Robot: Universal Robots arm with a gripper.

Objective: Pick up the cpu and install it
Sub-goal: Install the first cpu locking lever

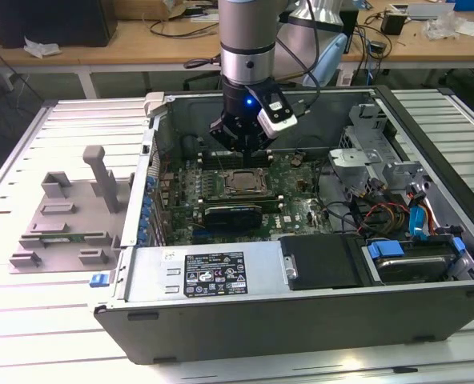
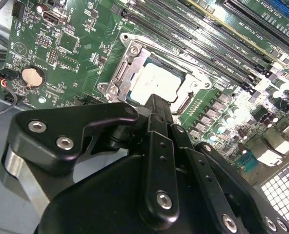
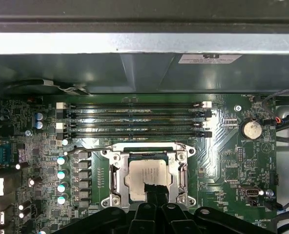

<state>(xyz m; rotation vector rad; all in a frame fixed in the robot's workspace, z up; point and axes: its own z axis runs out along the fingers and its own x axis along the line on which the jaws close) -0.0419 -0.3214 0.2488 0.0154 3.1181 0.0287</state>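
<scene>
The cpu (image 1: 243, 182) lies flat in the metal-framed socket (image 3: 116, 170) on the green motherboard inside the open computer case. Its silver top shows in both wrist views (image 2: 156, 80) (image 3: 142, 174). My gripper (image 1: 239, 148) hangs over the motherboard just behind and above the cpu. In both wrist views the black fingers are pressed together, and the gripper's tip (image 2: 156, 101) (image 3: 154, 189) covers one edge of the chip. Nothing shows between the fingers. I cannot tell whether the tip touches the chip.
Rows of memory slots (image 3: 134, 119) run beside the socket, with a coin battery (image 3: 252, 129) further along. The case's power supply (image 1: 213, 272), a drive (image 1: 413, 260) and cables (image 1: 381, 216) fill the case's near and right parts. A grey plastic tray (image 1: 65, 212) with upright blocks sits on the exterior view's left.
</scene>
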